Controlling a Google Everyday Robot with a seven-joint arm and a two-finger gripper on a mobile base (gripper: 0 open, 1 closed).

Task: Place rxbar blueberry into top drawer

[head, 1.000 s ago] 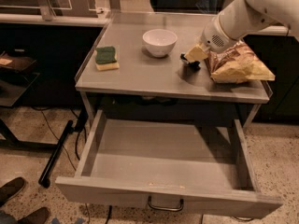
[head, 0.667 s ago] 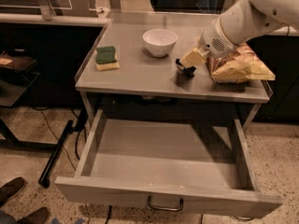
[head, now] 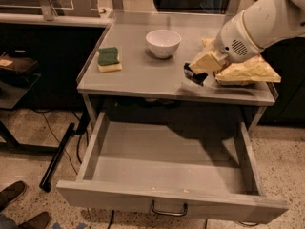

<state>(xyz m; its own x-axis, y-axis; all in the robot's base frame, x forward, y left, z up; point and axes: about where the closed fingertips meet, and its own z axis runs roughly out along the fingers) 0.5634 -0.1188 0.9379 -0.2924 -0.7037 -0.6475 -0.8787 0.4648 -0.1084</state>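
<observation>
The gripper (head: 194,75) hangs well above the table top (head: 138,75), near its front edge and left of the chip bag. It is shut on the rxbar blueberry (head: 196,77), a small dark navy bar that shows only partly at its tip. The white arm (head: 259,25) reaches in from the upper right. The top drawer (head: 167,156) stands pulled wide open below the table, with a bare grey bottom and a curved metal handle (head: 169,210) on its front. The gripper is above and behind the drawer's right half.
A white bowl (head: 163,42) stands at the middle back of the table. A green-and-yellow sponge (head: 109,59) lies at the left. A brown-and-yellow chip bag (head: 248,72) lies at the right under the arm. Shoes (head: 14,194) and cables (head: 57,156) are on the floor at the left.
The gripper has moved from beside the chip bag toward the table's front edge, carrying the dark bar. The bowl, sponge, bag and drawer have not moved.
</observation>
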